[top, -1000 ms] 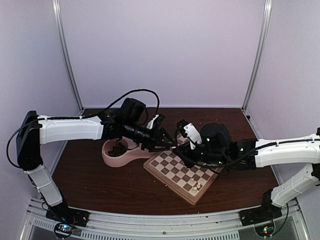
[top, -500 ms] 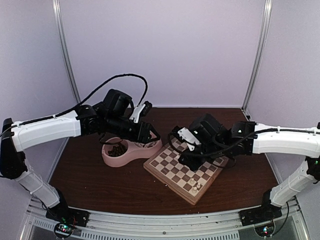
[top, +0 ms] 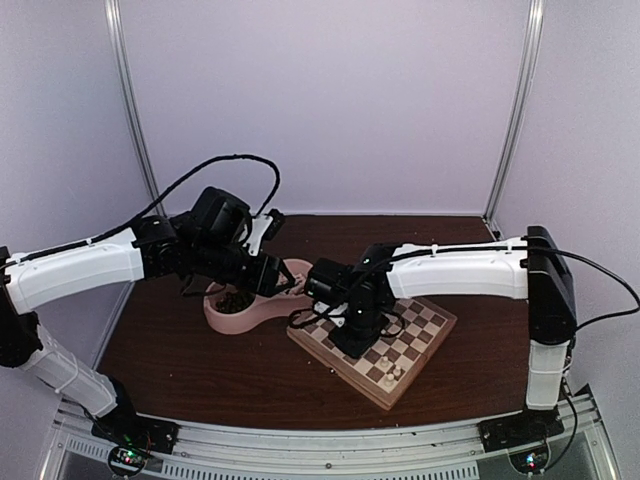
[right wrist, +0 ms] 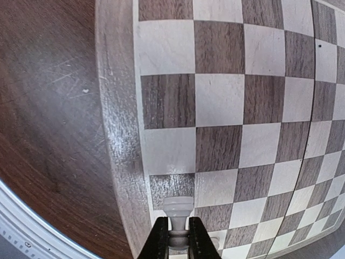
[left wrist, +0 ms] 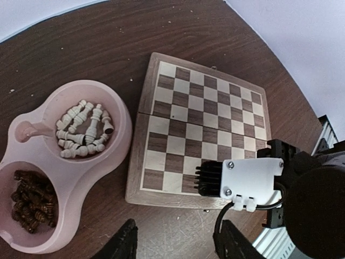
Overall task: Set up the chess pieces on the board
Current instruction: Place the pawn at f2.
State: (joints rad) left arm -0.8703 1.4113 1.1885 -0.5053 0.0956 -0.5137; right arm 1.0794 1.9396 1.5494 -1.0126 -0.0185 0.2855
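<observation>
The board (left wrist: 156, 191) lies right of the dish, and three cream chess pieces (top: 391, 375) stand at its near corner. My right gripper (right wrist: 178, 229) is shut on a cream chess piece (right wrist: 178, 208), held just above a dark square by the board (right wrist: 121, 140) rim. From above, this gripper (top: 353, 340) hangs over the near-left part of the board (top: 428, 322). My left gripper (left wrist: 180, 249) is open and empty, high over the table beside the board's edge. From above, the left gripper (top: 275, 277) is over the dish.
A pink double-bowl dish (left wrist: 125, 125) sits left of the board. One bowl holds loose cream pieces (left wrist: 81, 129), the other dark brown pieces (left wrist: 29, 202). The right arm's wrist camera block (left wrist: 245, 181) hangs over the board's left edge. Metal frame posts stand at the back.
The left arm has drawn back left from the board to above the dish, and its jaws have widened. The right arm has come down over the board with the cream piece.
</observation>
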